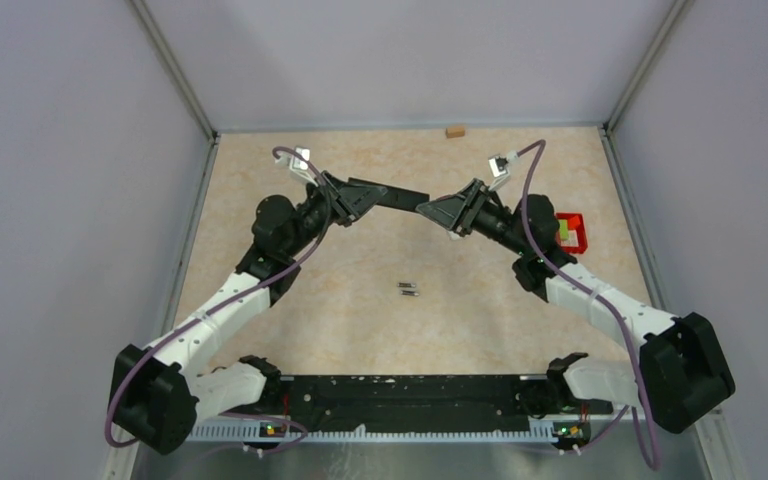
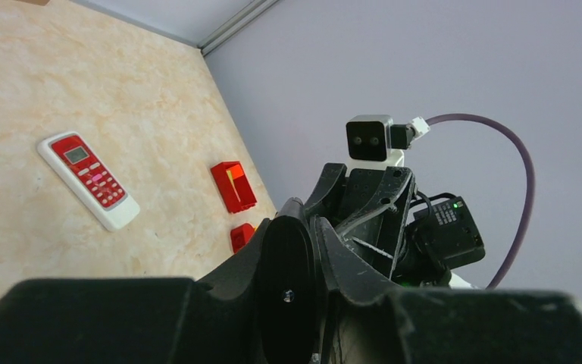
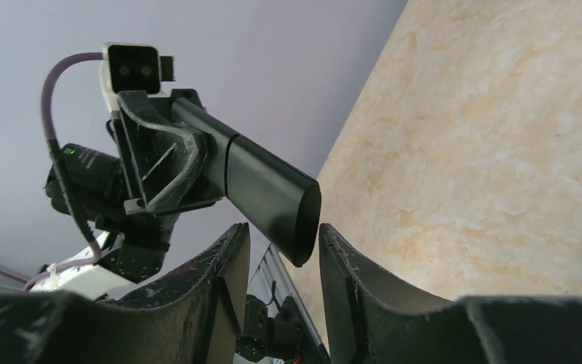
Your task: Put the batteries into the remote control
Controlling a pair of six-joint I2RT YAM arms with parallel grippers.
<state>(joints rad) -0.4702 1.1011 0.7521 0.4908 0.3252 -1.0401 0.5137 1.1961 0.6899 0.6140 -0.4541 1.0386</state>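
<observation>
So here's what we've got. Both arms are up off the table, grippers meeting nose to nose in mid-air. The left gripper is clamped onto one end of a long flat black remote, so the rest sticks straight out toward the other arm. We only see its plain side, with a seam across the body.

The right gripper is parted, and the free end of the black remote sits between its two fingers. There's a clear gap on one side. On the other side the finger is right up against it, and we can't tell if it's actually touching. As far as we can see, it isn't clenched on anything.

The batteries: we can spot two, tiny dark cylinders lying side by side on the table. They're about mid-table, nearer the arm bases than the grippers are, with nothing touching them.

Writing-wise, not much. In the left wrist view a red-and-white remote lies face up on the table, with a small display and rows of buttons, but any print is too small to read. A red box sits near the right arm, and a little wooden block is over by the far wall.
</observation>
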